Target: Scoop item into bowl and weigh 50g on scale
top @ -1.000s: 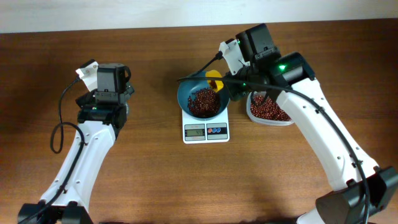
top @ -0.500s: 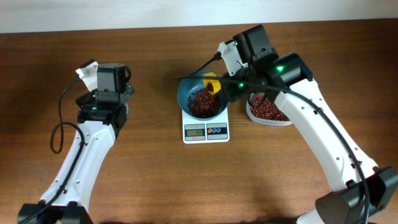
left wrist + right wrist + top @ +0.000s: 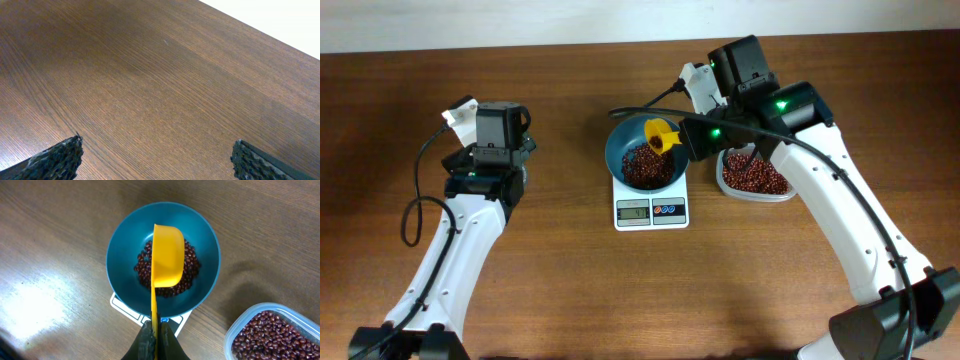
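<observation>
Pointing cup-first over the bowl (image 3: 122, 250), scoop (image 3: 167, 255) clamped in right jaws; left jaws apart.

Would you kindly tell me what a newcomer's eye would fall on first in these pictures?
The bright yellow scoop, pinched by the right gripper, hangs over the teal bowl of red-brown beans in mid-scene. The bowl sits on a white scale, with a clear container of more beans just to its right. Off to the left, the left gripper is open above the wooden table.
</observation>
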